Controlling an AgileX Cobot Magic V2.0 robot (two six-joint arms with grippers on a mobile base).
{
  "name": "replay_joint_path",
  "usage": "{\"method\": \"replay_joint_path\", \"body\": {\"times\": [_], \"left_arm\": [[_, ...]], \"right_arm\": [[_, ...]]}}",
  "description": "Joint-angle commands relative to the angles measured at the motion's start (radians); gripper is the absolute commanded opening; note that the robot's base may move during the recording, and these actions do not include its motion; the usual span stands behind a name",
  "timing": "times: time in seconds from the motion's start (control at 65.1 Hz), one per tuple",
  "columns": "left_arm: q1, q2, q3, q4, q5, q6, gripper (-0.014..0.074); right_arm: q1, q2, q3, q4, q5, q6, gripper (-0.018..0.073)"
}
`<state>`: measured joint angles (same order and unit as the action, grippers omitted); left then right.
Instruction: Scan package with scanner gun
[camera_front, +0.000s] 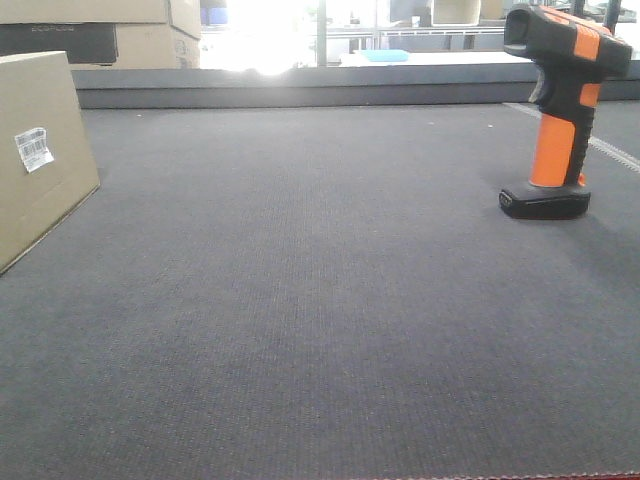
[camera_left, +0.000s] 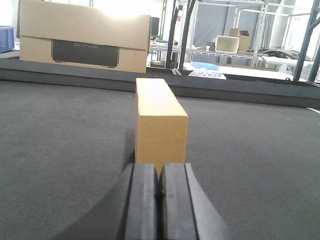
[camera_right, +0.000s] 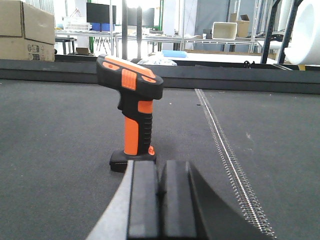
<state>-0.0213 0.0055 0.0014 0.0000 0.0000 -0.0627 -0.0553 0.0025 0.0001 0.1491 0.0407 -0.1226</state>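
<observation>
**Operator:** What's in front of me, biggest first?

**Spotter:** You have a dark grey carpeted worktop (camera_front: 320, 330). At its left side stands the plain tan rectangular cardboard package (camera_front: 40, 150), its white barcode label (camera_front: 33, 148) facing the front camera.

**Operator:** And the scanner?

**Spotter:** The orange-and-black pistol-shaped scanner gun (camera_front: 560, 110) stands upright on its flat black foot at the right, well apart from the package.

**Operator:** My grippers?

**Spotter:** Your left gripper (camera_left: 160, 192) sits just short of the package's narrow end, jaws pressed together. Your right gripper (camera_right: 160, 192) sits just short of the scanner gun's foot, jaws also pressed together, holding nothing.
</observation>
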Motion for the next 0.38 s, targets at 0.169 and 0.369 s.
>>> {"method": "replay_joint_path", "body": {"times": [0.169,0.369], "left_arm": [[0.003,-0.006,-0.001,0.000,-0.019,-0.006,-0.0111],[0.003,-0.006,-0.001,0.000,-0.019,-0.006,-0.0111]], "right_arm": [[-0.001,-0.003,0.000,0.001,-0.019,0.000,-0.0162],[-0.001,-0.003,0.000,0.001,-0.019,0.000,-0.0162]]}}
